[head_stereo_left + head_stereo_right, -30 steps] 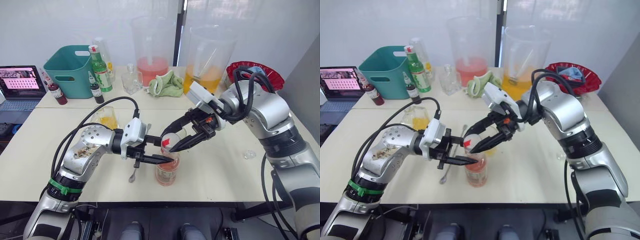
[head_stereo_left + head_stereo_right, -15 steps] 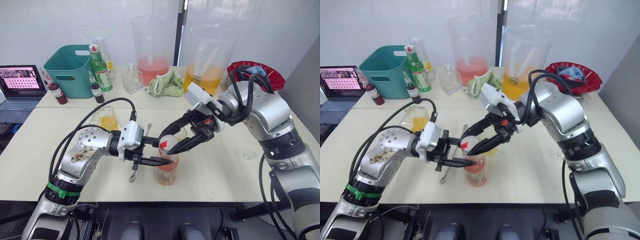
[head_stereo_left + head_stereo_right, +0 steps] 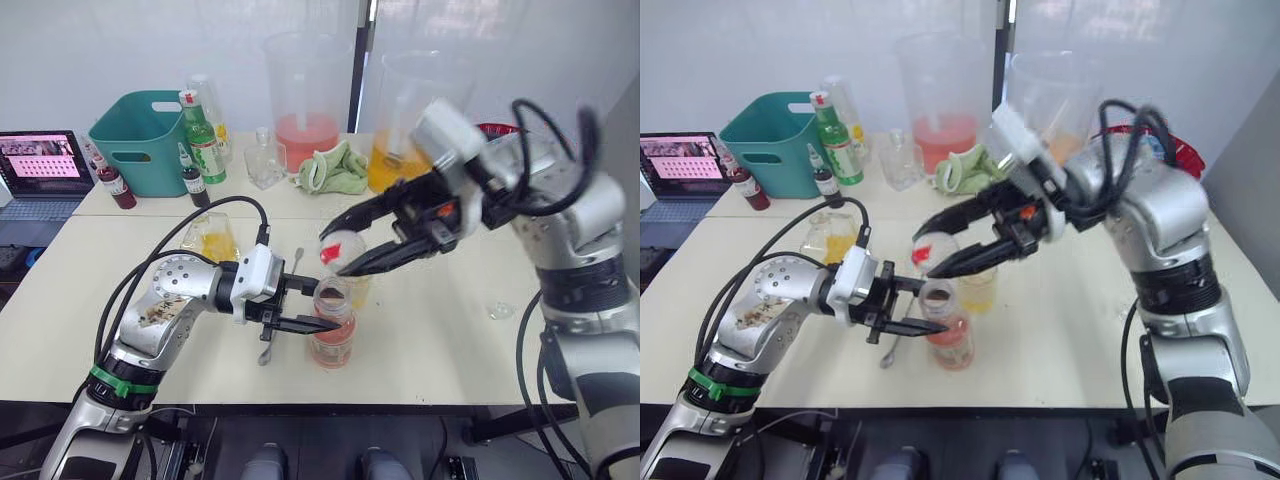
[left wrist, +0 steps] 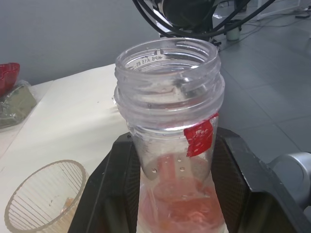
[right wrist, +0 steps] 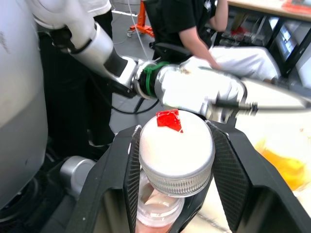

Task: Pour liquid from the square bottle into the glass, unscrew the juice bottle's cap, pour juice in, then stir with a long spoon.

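The right gripper pinches the cap just above the juice bottle; the left gripper clamps that uncapped bottle's neck, the glass right behind.

Since the earlier frames, the right gripper has risen clear of the juice bottle, carrying the cap clamped between its fingers, so the threaded bottle neck, previously capped, now stands open in the left gripper.
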